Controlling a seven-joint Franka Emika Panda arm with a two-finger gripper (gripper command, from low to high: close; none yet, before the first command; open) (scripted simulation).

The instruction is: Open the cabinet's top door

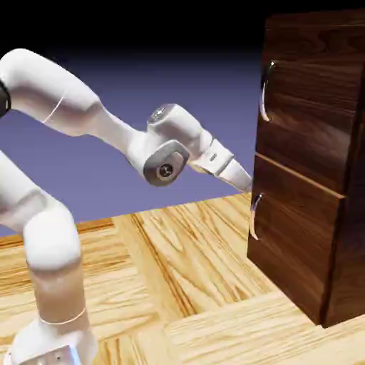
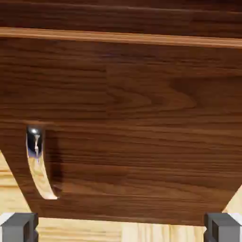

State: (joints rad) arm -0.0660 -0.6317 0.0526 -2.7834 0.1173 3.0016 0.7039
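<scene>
Your pincer (image 1: 246, 182) points down-forward, fingers (image 2: 19, 227) spread wide, just short of the cabinet (image 1: 314, 157); top door (image 1: 306, 114) handle sits above it.

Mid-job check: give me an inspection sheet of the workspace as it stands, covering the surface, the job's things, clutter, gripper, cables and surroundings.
Surface: light wood-grain table, bare where visible.
Job's things: cabinet stands at the right of the exterior view. Top door looks shut, flush with the front, its silver handle untouched. Lower panel also looks shut; its handle shows in the hand view too.
Clutter: nothing seen.
Gripper: gripper is open and empty, close to the cabinet front about level with the seam between the panels, well below the top handle; the hand view faces the lower panel.
Cables: nothing seen.
Surroundings: plain blue-violet backdrop, dark at the top.
</scene>
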